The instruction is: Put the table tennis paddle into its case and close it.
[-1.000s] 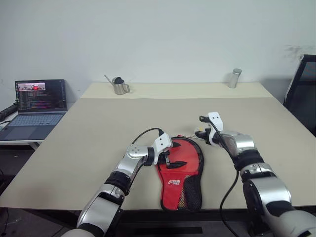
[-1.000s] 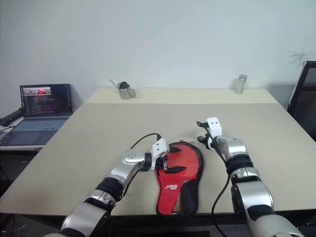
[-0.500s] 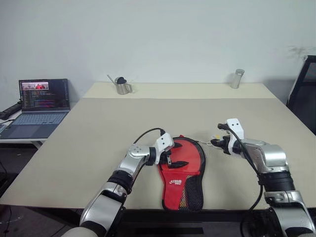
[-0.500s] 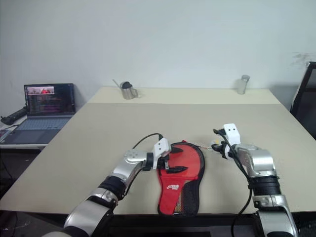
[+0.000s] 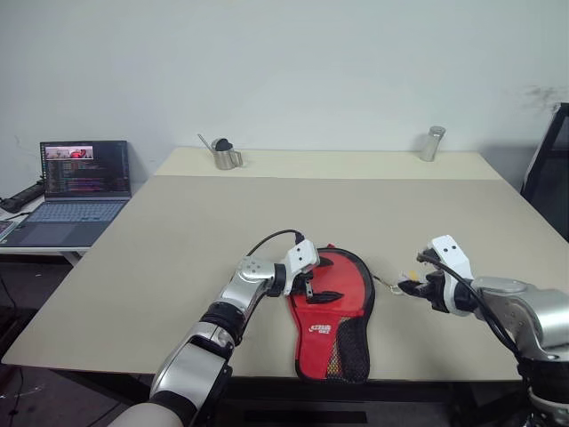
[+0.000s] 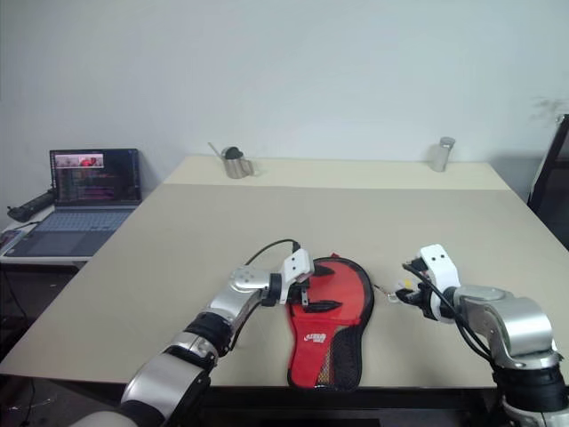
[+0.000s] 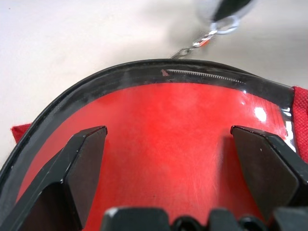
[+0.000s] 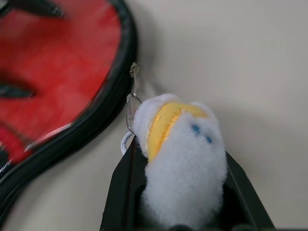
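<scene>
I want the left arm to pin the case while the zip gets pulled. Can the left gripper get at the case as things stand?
Probably yes. The left gripper is open and already at the case, its fingers spread over the red face, with nothing between. The right gripper holds the plush zip charm off to the side, out of the way.

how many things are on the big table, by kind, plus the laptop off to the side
paddle case: 1
white plush charm on a chain, held in the right gripper: 1
small metal pitcher: 1
metal cup: 1
laptop, on the side desk: 1
total: 5
</scene>
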### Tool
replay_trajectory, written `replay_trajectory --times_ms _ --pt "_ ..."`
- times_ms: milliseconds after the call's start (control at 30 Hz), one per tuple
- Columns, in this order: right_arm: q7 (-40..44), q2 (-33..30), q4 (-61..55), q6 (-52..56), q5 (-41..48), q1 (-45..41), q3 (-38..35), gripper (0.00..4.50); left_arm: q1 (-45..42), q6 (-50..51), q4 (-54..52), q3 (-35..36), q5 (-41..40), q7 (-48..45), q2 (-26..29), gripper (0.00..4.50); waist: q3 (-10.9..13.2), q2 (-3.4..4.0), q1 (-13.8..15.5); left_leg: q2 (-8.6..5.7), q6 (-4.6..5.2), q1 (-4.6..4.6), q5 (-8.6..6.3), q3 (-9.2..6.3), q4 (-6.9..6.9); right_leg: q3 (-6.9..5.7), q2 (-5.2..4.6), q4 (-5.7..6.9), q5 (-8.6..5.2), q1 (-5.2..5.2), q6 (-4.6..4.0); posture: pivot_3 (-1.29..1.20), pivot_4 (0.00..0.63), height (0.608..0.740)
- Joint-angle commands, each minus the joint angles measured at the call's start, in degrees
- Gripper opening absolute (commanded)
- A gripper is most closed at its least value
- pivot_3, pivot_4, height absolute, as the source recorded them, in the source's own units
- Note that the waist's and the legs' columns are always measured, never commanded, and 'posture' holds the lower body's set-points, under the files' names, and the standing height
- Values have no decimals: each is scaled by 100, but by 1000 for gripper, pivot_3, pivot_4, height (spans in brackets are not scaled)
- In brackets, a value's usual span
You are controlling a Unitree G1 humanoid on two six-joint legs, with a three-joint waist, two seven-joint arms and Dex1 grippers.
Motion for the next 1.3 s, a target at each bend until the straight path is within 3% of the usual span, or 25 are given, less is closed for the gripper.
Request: replay_trajectory --times_ms 33,467,1300 --pt "205 -285 -558 363 382 152 -362 673 250 62 492 -376 540 -22 21 4500 0 -1 31 0 0 0 0 1 0 0 0 -1 0 0 0 0 150 740" --pt "630 -824 -1906 1159 1533 1059 -916 673 224 9 583 -418 605 -26 -91 4500 0 -5 94 0 5 -10 -4 -5 -1 -8 0 -21 -1 2 6 0 150 740" --pt "844 -1233 -3464 817 2885 3440 -1410 672 150 -97 698 -451 671 -23 -233 4500 -11 -15 195 -1 33 -30 -23 -28 -1 -39 -5 -93 8 25 26 0 150 740"
